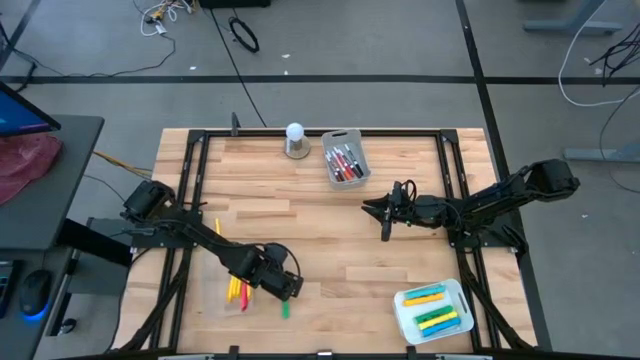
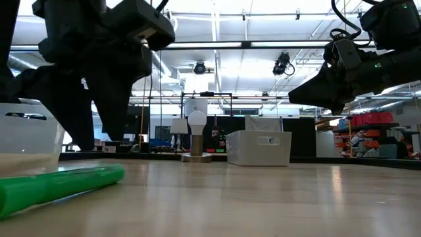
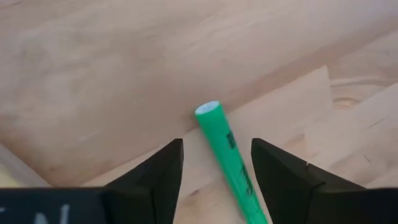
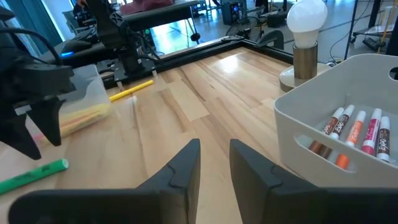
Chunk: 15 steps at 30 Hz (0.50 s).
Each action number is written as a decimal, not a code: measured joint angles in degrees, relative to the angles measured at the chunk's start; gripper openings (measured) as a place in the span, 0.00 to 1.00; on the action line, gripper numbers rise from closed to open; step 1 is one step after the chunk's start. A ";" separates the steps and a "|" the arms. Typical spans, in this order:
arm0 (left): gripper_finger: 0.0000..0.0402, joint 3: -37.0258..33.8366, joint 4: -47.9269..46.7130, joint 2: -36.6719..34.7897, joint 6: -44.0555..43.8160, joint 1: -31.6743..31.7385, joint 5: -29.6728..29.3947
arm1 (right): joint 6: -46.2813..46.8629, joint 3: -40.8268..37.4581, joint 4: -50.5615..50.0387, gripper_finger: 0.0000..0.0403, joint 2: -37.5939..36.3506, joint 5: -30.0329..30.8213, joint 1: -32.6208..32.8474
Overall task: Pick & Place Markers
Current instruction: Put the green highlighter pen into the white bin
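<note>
Left gripper (image 3: 214,171) hangs with fingers spread either side of the green marker (image 3: 227,152) lying flat on the table (image 1: 330,240) near its front edge; I judge it light, stiff and slippery, best pinched mid-barrel, while right gripper (image 1: 385,213) waits mid-table, narrowly parted

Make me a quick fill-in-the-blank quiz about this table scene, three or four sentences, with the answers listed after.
1. The marker lying between the open fingers of the left gripper is ____ in colour.
2. The right gripper hovers over the table holding ____.
3. The white ball on its base stands beside the ____ bin of red and dark markers.
4. The bin near the right arm's front corner holds blue, yellow and ____ markers.

Answers: green; nothing; grey; green
</note>
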 joint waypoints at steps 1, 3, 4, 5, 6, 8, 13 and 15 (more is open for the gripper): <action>0.48 0.15 0.11 -0.01 -0.01 -0.06 0.00 | -0.01 0.00 0.00 0.21 0.00 -0.01 -0.02; 0.47 0.21 0.52 0.13 -0.10 -0.14 0.18 | 0.00 0.00 0.00 0.21 0.00 -0.02 -0.02; 0.46 0.25 0.54 0.46 -0.22 -0.26 0.29 | 0.00 0.00 0.00 0.21 0.00 -0.02 -0.01; 0.45 0.23 0.51 0.90 -0.22 -0.35 0.32 | -0.01 0.00 0.00 0.21 0.00 -0.01 -0.02; 0.45 0.20 0.57 1.36 -0.34 -0.36 0.27 | -0.02 0.00 0.00 0.21 0.00 -0.01 -0.01; 0.44 0.19 2.37 2.23 -0.63 -0.34 -0.14 | -0.01 0.00 0.00 0.21 0.00 -0.01 -0.01; 0.44 0.20 8.62 5.25 -0.10 -0.20 -0.40 | -0.02 0.00 0.00 0.21 0.00 -0.02 -0.01; 0.44 0.19 9.99 5.73 -0.02 -0.17 -1.01 | -0.02 0.00 0.00 0.21 0.00 0.00 0.00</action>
